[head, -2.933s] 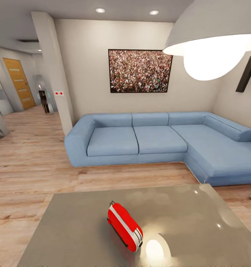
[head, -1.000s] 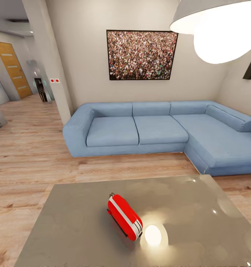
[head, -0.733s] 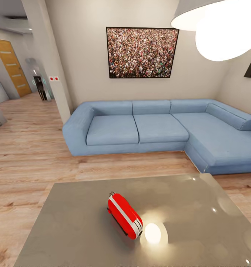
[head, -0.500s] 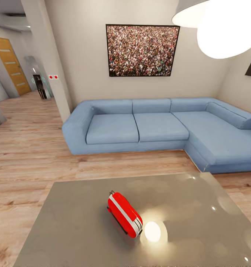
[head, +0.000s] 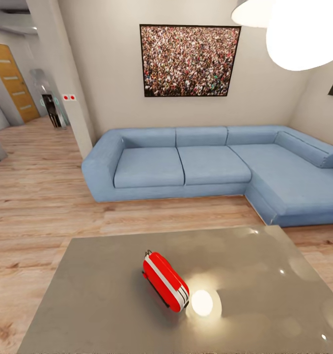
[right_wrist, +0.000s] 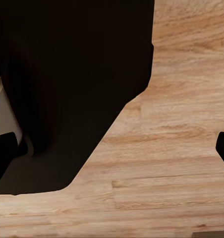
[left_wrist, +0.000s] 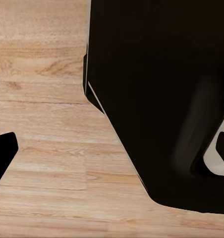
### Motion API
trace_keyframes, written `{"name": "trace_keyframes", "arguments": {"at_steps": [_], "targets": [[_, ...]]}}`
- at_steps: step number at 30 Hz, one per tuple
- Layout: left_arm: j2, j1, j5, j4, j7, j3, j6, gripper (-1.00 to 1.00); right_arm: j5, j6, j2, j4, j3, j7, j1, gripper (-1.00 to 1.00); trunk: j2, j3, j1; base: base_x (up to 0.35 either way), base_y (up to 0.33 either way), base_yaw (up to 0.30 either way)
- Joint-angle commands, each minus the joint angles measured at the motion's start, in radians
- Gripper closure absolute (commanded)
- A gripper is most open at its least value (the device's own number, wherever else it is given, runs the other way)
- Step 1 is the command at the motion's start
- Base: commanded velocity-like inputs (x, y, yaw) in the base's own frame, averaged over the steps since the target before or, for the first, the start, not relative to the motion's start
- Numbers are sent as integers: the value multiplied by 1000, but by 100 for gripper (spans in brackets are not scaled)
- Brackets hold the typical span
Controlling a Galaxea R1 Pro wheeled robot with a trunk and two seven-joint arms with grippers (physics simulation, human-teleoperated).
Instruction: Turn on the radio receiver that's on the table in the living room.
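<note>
The radio receiver (head: 165, 281) lies untouched on the table (head: 97, 300), well away from both wide-spread jaws hanging over floor; pressing remains.

Our view has crept forward and tilted since a few seconds back, so the camera moved, not the stuff. The framed crowd photo (head: 190, 60) and lamp (head: 304, 29) sit higher in frame now, and we see more of the table (head: 88, 305) in front of the radio receiver (head: 165, 281).
</note>
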Motion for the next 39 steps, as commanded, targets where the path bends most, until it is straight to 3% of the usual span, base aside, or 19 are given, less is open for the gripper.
{"name": "trace_keyframes", "arguments": {"at_steps": [1,39], "targets": [[0,0,1,0,0,0,0,-100,0,0,0,0,0,0,0,-100,0,-2,0,0,0,0],[0,0,1,0,0,1,0,-100,0,0,0,0,0,0,0,-100,266,57,-146,0,0,0]]}}
